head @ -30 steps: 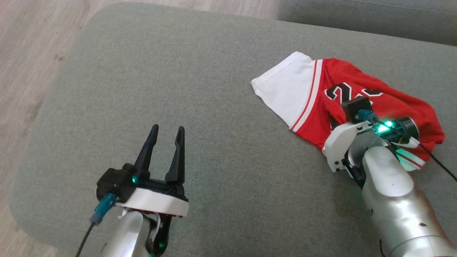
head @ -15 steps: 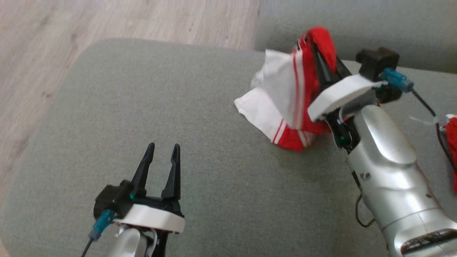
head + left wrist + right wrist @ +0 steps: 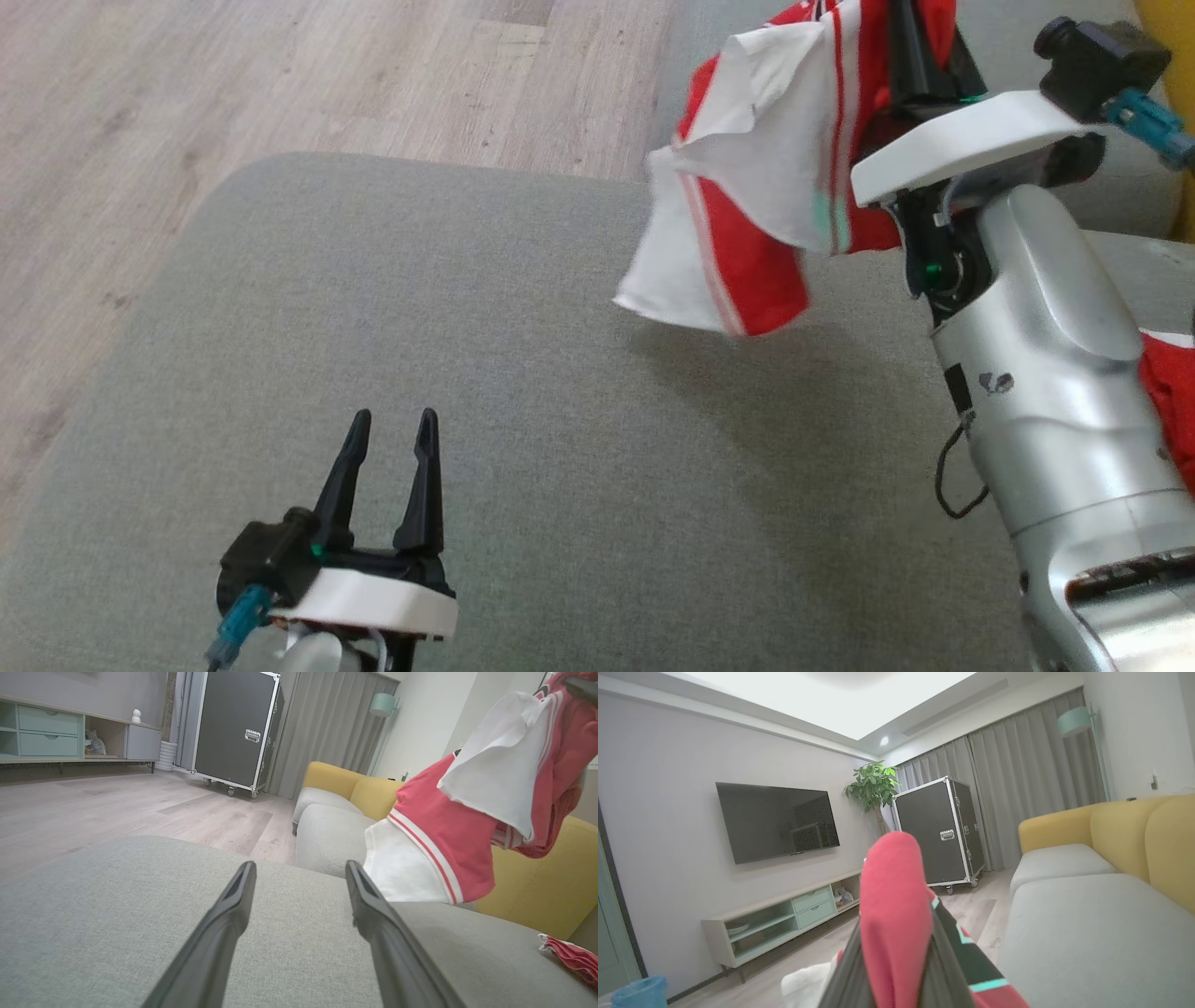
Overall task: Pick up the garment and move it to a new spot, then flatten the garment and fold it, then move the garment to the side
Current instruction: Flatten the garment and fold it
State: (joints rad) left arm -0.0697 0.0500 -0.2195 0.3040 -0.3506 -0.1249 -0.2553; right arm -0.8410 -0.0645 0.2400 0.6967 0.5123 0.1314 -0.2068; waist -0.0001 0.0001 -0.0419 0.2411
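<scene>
Lifting step, by my read. Grey cushion (image 3: pixel 467 420) is my landmark: big, flat and fabric-topped. The garment (image 3: pixel 756 187), a red jersey with white panels and striped trim, hangs bunched above the cushion's far right part. It's clear of the surface, with its shadow underneath.

The right gripper (image 3: pixel 920 65) is up above that same far right part, jaws pinched tight on a red fold near the top of the bunch; the rest dangles loose. The left gripper (image 3: pixel 393 420) hovers low over the cushion's near left part, fingers spread wide, nothing in them.

Handling, my guess: light, limp, thin cloth with no stiffness. It will swing and drape, and could slip from a small pinch if jerked. A one-point hold leaves it crumpled, so for flattening I'd take a second hold with the left gripper at the white hem corner (image 3: pixel 653 303), hanging lowest. There's also a small red bit of cloth (image 3: pixel 1167 401) at the cushion's right edge; I can't tell if it's part of the same garment.
</scene>
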